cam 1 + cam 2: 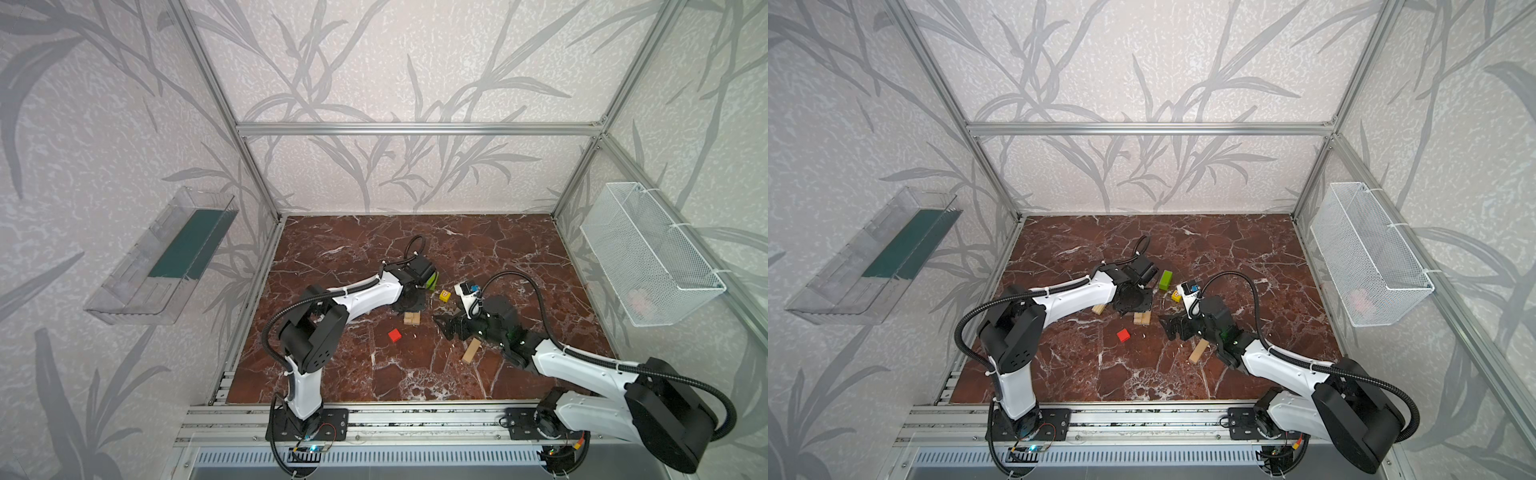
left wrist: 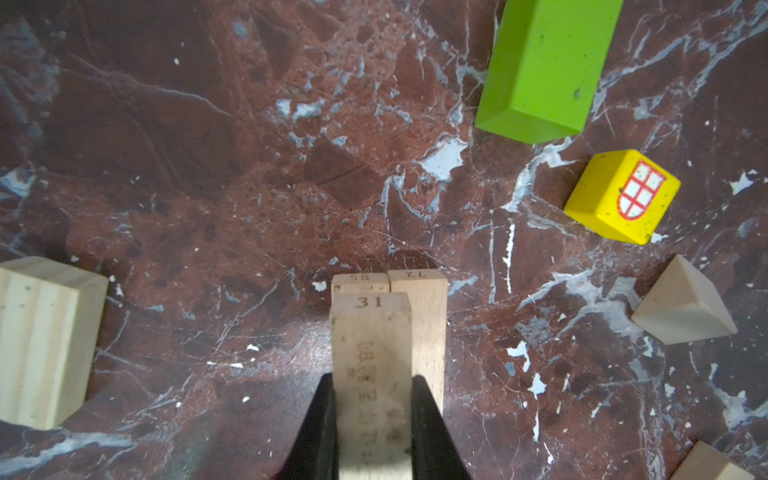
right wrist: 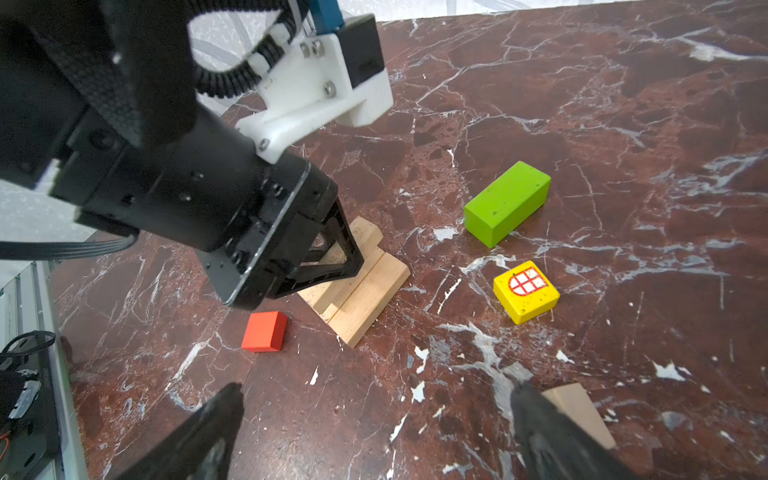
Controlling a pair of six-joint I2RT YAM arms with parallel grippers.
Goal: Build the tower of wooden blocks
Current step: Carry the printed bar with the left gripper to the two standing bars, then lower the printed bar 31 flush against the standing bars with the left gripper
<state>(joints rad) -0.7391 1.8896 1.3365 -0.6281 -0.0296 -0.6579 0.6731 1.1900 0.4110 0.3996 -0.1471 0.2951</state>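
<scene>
Plank 31 (image 2: 370, 357) clamped in left gripper (image 2: 374, 380) over two base planks (image 2: 422, 316); off-centre release may tip it; right gripper (image 3: 378, 397) wide, empty.

It's all lit softly and evenly, faint shadows cast, picture edges bent fisheye-style, right gripper (image 3: 378, 395) blurred up close.

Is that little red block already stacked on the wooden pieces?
No, the red cube lies on the table beside the wood planks, apart from them.
</scene>
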